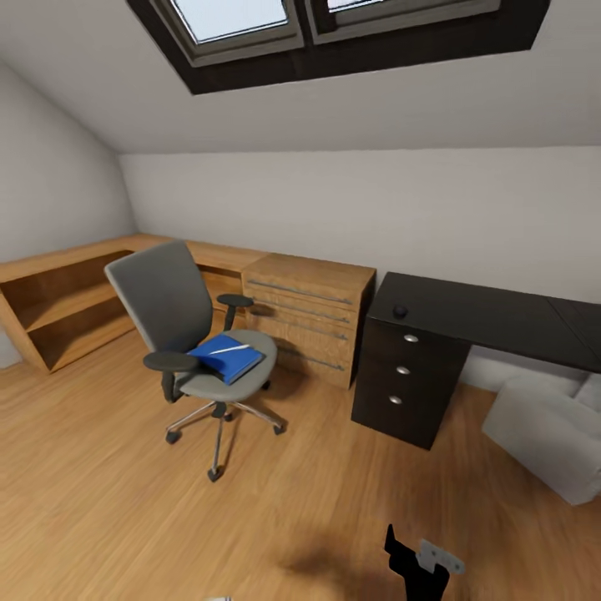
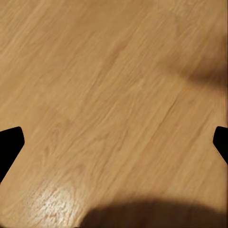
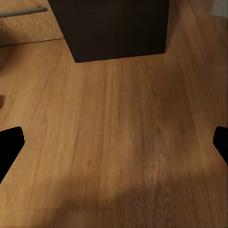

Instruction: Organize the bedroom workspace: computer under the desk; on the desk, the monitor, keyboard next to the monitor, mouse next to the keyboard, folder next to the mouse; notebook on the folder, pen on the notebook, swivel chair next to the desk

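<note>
A grey swivel chair [image 1: 171,305] stands on the wooden floor, left of centre and apart from the desk. On its seat lies a flat blue folder [image 1: 227,357] with a thin white pen [image 1: 229,349] across it. I cannot tell whether a notebook lies between them. The dark desk [image 1: 501,317] runs along the back wall, with a small black mouse [image 1: 401,310] near its left end. My right gripper [image 1: 421,561] hangs low over the floor and is open [image 3: 114,142]. My left gripper [image 2: 114,142] is open over bare floorboards.
A wooden drawer chest [image 1: 313,313] stands between the chair and the desk's black drawer unit [image 1: 405,380]. Low wooden shelving [image 1: 67,300] lines the left wall. A grey armchair [image 1: 551,434] sits at the right under the desk's span. A sloped ceiling with a skylight [image 1: 334,33] hangs overhead.
</note>
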Robot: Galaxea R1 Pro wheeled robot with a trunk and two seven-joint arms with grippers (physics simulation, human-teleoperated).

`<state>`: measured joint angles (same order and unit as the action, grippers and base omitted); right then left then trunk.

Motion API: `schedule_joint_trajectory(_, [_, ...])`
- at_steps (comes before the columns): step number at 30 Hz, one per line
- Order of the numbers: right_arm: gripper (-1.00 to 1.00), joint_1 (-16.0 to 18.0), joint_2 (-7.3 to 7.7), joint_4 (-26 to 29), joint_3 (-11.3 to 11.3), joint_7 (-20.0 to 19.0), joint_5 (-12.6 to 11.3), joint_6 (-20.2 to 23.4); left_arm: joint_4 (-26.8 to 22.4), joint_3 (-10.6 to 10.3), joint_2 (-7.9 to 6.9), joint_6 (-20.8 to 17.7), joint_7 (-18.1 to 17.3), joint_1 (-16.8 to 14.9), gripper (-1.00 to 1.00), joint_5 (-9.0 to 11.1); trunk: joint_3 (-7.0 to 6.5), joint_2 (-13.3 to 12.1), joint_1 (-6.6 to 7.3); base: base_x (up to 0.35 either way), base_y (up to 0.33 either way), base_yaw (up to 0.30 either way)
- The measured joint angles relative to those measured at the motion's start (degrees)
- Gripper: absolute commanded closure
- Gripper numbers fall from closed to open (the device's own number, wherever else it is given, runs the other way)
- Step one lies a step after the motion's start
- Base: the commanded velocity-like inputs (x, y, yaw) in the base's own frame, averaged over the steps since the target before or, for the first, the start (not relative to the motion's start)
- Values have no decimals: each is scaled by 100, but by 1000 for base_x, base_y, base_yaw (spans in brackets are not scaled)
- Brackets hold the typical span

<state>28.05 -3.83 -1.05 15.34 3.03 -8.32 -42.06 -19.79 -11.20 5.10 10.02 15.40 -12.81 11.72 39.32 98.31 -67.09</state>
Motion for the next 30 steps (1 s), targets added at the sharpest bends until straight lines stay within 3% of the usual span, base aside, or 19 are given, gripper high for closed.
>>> schedule_joint_trajectory(6, [-100,0,-21,-5,-5,-2,316,9,0,92,-142,-17,-7,0,-100,32,-108,-241,132,0,0,-299])
schedule_joint_trajectory(10, [-100,0,-54,-7,-6,-4,365,11,20,223,-202,-13,-20,0,-100,36,-180,-401,220,0,0,-299])
schedule_joint_trajectory(12, [-100,-26,-99,-6,-7,-6,392,9,406,378,-375,58,-42,1,-100,45,-215,-481,264,0,0,-299])
schedule_joint_trajectory(14, [-100,-56,-109,-6,-8,-12,421,7,730,411,-503,377,-41,0,-100,40,-251,-562,308,0,0,-299])
schedule_joint_trajectory(15, [-100,-89,-136,-8,-28,-21,655,0,952,426,-557,1181,-19,-1,-100,37,-269,-602,330,0,0,-299])
schedule_joint_trajectory(18, [-100,-138,-166,-7,-42,-21,960,-24,1134,420,-560,1586,-20,-1,-100,35,-323,-722,395,0,0,-299])
schedule_joint_trajectory(20, [-100,-194,-187,-6,-86,-13,1398,-41,1251,426,-561,1800,-18,0,-100,36,-359,-802,439,0,0,-169])
schedule_joint_trajectory(24, [-100,-222,-167,-6,-71,-9,1546,-26,1285,434,-557,1821,4,0,-100,41,-431,-963,527,0,0,-47])
schedule_joint_trajectory(30, [-100,-227,-170,-11,-69,-6,1560,12,1300,437,-524,1808,9,0,-100,41,-539,-1203,659,0,0,-5])
